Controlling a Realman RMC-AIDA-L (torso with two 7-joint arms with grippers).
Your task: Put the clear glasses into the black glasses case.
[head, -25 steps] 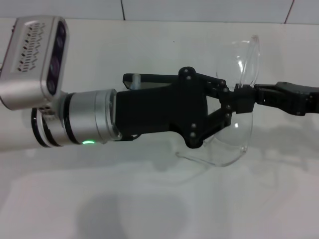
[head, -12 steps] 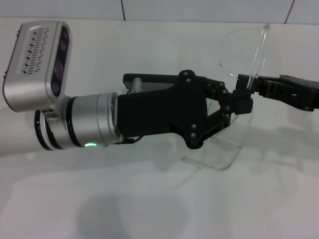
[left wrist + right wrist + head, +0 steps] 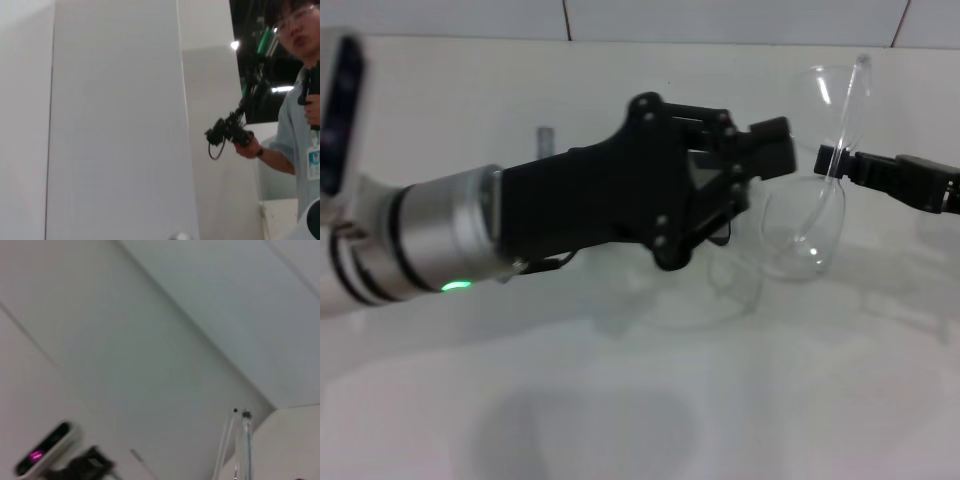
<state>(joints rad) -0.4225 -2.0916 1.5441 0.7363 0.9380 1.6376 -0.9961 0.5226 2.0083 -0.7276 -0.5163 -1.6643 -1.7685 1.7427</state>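
Writing: none can be read.
Clear glasses (image 3: 817,205): see-through plastic with a curved lens and thin arms, held up above the white desk (image 3: 620,420), out past the left gripper's tips.
Right gripper (image 3: 832,163): black, coming in from the right, pinching the glasses near the middle of the frame.
Left gripper (image 3: 765,160): black on a shiny silver wrist, just beside the glasses; whether it touches them cannot be told, but it is pressed nearly together.
Right wrist view: the thin clear arms of the glasses stick up against a white wall (image 3: 165,340).
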